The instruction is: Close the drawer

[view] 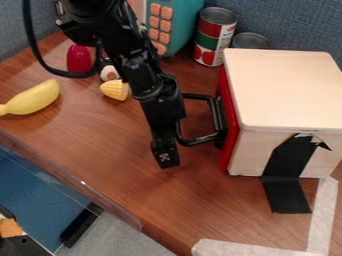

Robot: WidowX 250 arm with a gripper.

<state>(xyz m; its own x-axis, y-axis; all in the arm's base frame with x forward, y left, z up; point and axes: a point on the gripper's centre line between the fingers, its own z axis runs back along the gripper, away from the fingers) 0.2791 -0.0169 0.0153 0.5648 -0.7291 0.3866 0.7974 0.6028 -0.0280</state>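
My gripper [165, 156] is hanging low over the table [120, 150], just beside the drawer [229, 115], whose red front is facing me from the view's right. The push is turning on that side: the box [287, 90] is lying beyond the front, so closing force is needing to go rightward, square into it. The front's long edge is running up and down the view, across that line. The black handle [198, 141] is standing out between us, and my lower part is overlapping its outer end; whether I am touching it, I cannot tell. My gripper is parted. The front is sitting close against the box, so I am judging the drawer nearly or fully home. Pressing off-centre would be risking a skewed drawer or a slip along the handle.
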